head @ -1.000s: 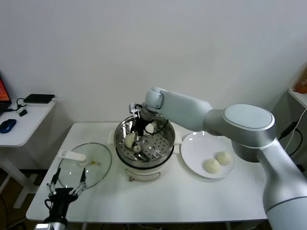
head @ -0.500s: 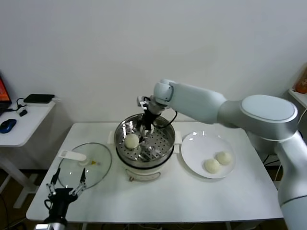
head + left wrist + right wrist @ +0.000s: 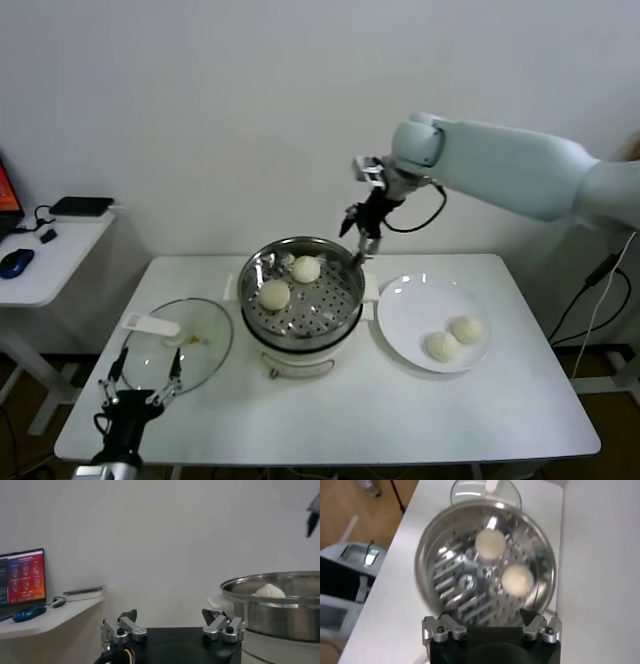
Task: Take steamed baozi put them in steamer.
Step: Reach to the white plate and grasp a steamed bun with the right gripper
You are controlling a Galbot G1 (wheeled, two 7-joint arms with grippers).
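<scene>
Halfway there!
Two baozi (image 3: 290, 281) in the steamer (image 3: 345, 297), two on the plate (image 3: 403, 315); my right gripper (image 3: 360, 236) hovers empty, jaws apart.

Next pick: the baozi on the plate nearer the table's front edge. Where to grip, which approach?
Right gripper, empty and open above the steamer, should probably come straight down. Front baozi is a smooth dome on the flat white plate, so close the fingers across its widest middle. Set them so neither lands in the narrow gap to the other baozi.
</scene>
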